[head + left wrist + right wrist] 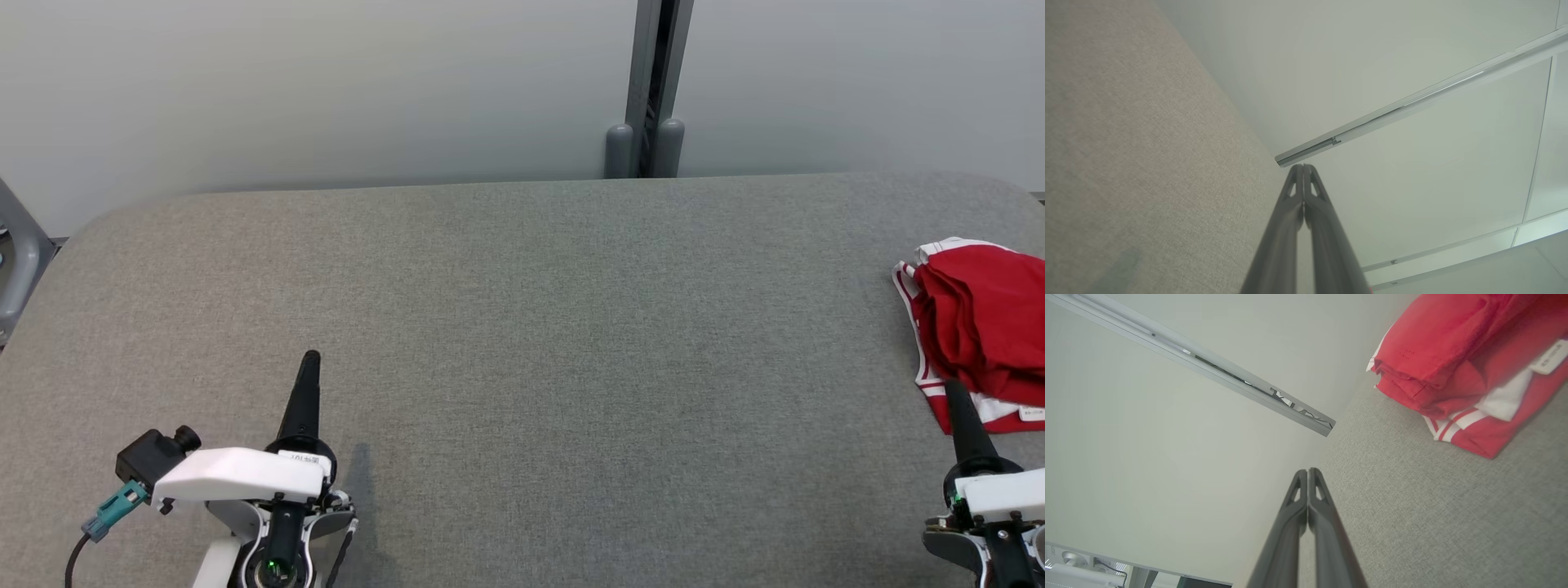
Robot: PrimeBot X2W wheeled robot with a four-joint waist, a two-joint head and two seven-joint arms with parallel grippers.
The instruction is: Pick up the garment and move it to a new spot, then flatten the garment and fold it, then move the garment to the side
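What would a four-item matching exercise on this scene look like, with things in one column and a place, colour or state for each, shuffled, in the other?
Column one:
1. garment
2. left gripper
3. right gripper
4. grey post

Column two:
A. upright behind the table, at its far edge
B. shut, over bare table at the lower left
C. red with white trim, at the table's right end
D. shut, tip near the garment

Pairs: 1-C, 2-B, 3-D, 4-A.
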